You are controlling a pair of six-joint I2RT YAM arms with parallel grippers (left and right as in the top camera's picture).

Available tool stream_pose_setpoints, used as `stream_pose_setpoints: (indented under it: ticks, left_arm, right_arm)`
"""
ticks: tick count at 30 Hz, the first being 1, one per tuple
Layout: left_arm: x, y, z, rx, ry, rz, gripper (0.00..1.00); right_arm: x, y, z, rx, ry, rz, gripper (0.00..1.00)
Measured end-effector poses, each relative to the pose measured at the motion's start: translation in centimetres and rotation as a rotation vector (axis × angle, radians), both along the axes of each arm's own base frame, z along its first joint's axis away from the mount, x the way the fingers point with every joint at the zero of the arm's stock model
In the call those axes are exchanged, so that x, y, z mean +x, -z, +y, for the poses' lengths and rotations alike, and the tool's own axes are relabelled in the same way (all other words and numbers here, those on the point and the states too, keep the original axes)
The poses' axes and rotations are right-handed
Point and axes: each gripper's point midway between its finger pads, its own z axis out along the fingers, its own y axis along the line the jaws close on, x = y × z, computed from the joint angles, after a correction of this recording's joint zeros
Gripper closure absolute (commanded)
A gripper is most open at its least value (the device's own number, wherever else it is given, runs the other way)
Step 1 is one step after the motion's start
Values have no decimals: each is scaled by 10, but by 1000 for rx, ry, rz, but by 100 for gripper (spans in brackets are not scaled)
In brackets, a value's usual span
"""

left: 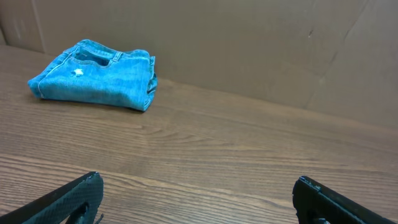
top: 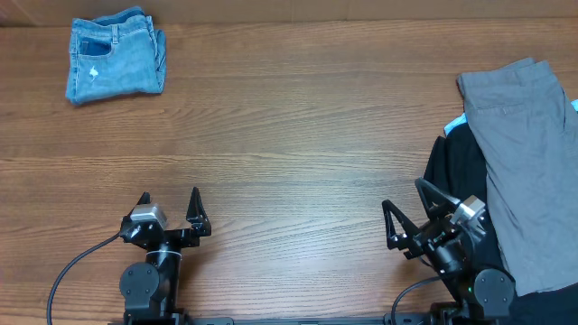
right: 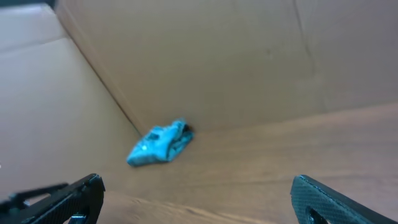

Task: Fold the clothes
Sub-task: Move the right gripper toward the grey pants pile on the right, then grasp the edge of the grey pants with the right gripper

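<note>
Nothing grabbed yet: left gripper (top: pixel 170 199) and right gripper (top: pixel 404 197) both gape empty. Grey shorts (top: pixel 528 153) lie far right, so I'd say the right arm reaches first.

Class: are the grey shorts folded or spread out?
Spread out: the grey shorts lie flat and long over a black garment, partly cut off at the picture's edge.

Beyond the wide-spread right gripper (right: pixel 198 190), blue denim shorts (right: pixel 159 145) lie against the cardboard wall (right: pixel 217 56).
</note>
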Motion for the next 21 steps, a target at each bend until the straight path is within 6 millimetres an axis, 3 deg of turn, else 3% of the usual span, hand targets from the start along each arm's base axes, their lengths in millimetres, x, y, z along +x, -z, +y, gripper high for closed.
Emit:
stream_pose_setpoints:
  ticks: [4,10,15,18,21]
  left_arm:
    - [0,0,0,0,0,0,0]
    - [0,0,0,0,0,0,0]
    - [0,0,0,0,0,0,0]
    - [0,0,0,0,0,-1,0]
    - [0,0,0,0,0,-1,0]
  right_arm:
    - [-6,-26,-2,29,7,-107,0]
    - [4,-40,-22,57,135,-112,0]
    - [14,-86,-33,7,218,-147,0]
    - [36,-105,-39,-54,269,-107,0]
    - [73,-115,-46,-117,326,-5,0]
